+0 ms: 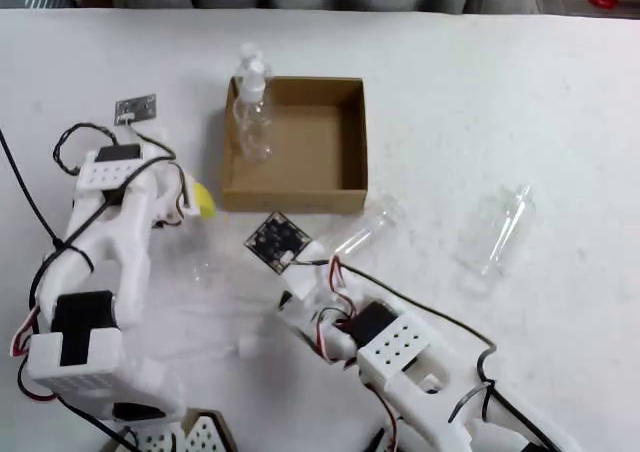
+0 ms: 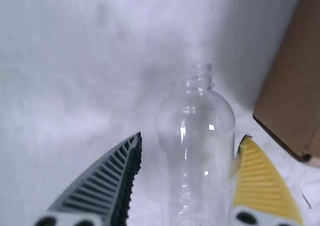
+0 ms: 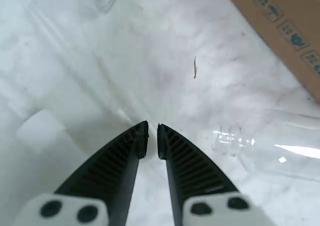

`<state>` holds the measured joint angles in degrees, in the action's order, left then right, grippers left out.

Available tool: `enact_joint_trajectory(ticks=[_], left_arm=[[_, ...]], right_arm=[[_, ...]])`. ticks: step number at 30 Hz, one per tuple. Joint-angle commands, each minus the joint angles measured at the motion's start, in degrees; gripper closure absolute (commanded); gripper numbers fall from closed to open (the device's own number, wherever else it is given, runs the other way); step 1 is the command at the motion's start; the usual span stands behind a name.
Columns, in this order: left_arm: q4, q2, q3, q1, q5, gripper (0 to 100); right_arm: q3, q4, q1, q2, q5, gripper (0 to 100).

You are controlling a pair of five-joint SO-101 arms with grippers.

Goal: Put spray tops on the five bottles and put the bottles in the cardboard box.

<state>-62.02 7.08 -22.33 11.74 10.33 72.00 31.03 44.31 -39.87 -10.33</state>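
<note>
A clear bottle without a top (image 2: 196, 131) lies on the white table between the fingers of my left gripper (image 2: 190, 141), which is open; the yellow finger (image 2: 257, 176) is close against its side and the grey finger (image 2: 107, 181) stands apart. My right gripper (image 3: 148, 131) is shut with nothing in it, low over the table beside the neck of another uncapped bottle (image 3: 227, 141). The cardboard box (image 1: 345, 142) stands mid-table with two bottles with spray tops (image 1: 252, 112) upright in its left side. Two uncapped bottles (image 1: 365, 230) (image 1: 495, 234) lie to its right.
The box's corner (image 2: 295, 101) is close to the right of the left gripper's bottle. A small white piece (image 3: 40, 131) lies near the right gripper. The left arm (image 1: 100, 262) and right arm (image 1: 400, 352) take up the front of the table.
</note>
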Motion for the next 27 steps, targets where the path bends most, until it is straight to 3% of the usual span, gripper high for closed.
enact_joint_trajectory(ticks=[1, 16, 19, 25, 27], left_arm=[[1.41, -3.47, 0.18, -1.1, -0.18, 71], [-0.97, 2.68, 5.01, -1.71, 2.2, 72], [-0.18, 2.68, 4.92, -1.89, 2.2, 77], [2.02, 2.77, 4.57, -1.89, 1.76, 98], [1.93, 2.77, 4.48, -1.89, 1.76, 97]], right_arm=[[-0.44, 0.4, -0.48, -1.63, -0.7, 98.2], [-0.44, 0.4, -0.48, -1.63, -0.7, 98.2], [-0.44, 0.4, -0.48, -1.63, -0.7, 98.2], [-0.44, 0.4, -0.48, -1.63, -0.7, 98.2], [-0.44, 0.4, -0.48, -1.63, -0.7, 98.2]])
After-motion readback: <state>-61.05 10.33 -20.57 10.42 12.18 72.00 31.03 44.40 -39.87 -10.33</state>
